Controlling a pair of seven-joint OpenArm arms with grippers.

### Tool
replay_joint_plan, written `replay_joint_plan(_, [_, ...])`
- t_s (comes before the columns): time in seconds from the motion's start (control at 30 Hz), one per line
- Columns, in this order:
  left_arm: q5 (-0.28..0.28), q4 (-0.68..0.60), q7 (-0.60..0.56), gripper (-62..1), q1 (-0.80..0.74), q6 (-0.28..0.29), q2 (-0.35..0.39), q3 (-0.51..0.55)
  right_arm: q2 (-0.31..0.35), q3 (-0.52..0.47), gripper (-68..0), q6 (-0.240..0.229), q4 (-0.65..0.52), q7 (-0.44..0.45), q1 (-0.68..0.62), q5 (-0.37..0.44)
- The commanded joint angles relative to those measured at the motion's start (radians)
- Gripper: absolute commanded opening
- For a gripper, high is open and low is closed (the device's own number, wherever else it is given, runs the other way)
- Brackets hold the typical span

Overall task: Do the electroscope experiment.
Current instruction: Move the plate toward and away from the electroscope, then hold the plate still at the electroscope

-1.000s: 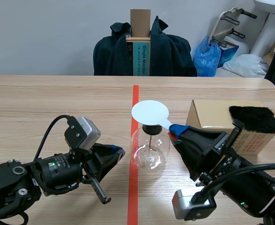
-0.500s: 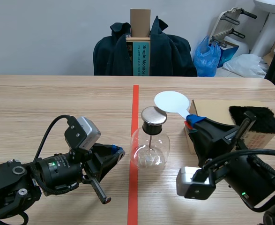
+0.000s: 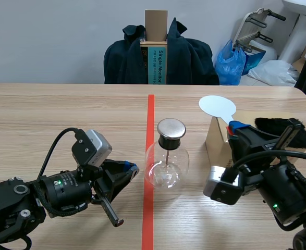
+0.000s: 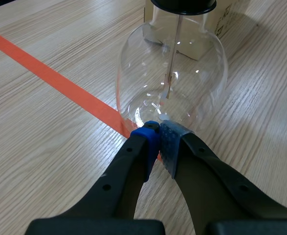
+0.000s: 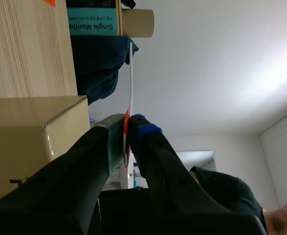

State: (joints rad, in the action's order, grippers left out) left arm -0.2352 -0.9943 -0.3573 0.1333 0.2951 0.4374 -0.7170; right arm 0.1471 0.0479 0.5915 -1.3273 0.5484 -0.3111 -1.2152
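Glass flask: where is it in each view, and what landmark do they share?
Scene view: glass flask in the middle, left of the cardboard box.
Left wrist view: just ahead of the shut left end effector.
Right wrist view: not in it.
Shared landmark: that cardboard box, in all three.

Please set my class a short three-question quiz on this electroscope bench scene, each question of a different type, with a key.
1. True or false: the white disc paddle is touching the metal cap of the glass electroscope.
2. Which gripper holds the paddle? A left; B right; C neither.
3. Fill in: the black fur lies on top of the ____.
Key: 1 false, they are apart; 2 B, the right gripper; 3 cardboard box.
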Motion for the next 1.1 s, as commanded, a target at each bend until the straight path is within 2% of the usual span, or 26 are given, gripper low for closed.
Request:
replay_joint_plan(0.0, [-0.007,-0.020,-0.020,-58.3,0.013,0.003,-0.005,0.009,0.013,-0.003,-66.7,0.014,-0.010,0.003,0.006,0.011])
replay_joint_plan(0.17, [-0.007,-0.020,-0.020,-58.3,0.013,0.003,-0.005,0.009,0.013,-0.003,-66.7,0.014,-0.010,0.053,0.006,-0.012])
replay_joint_plan(0.67, [-0.007,-0.020,-0.020,-58.3,0.013,0.003,-0.005,0.009,0.013,-0.003,-66.7,0.014,-0.010,0.287,0.006,-0.013])
replay_joint_plan(1.07, [-0.007,-0.020,-0.020,-58.3,0.013,0.003,-0.005,0.009,0.013,-0.003,-66.7,0.014,-0.010,0.331,0.006,-0.013])
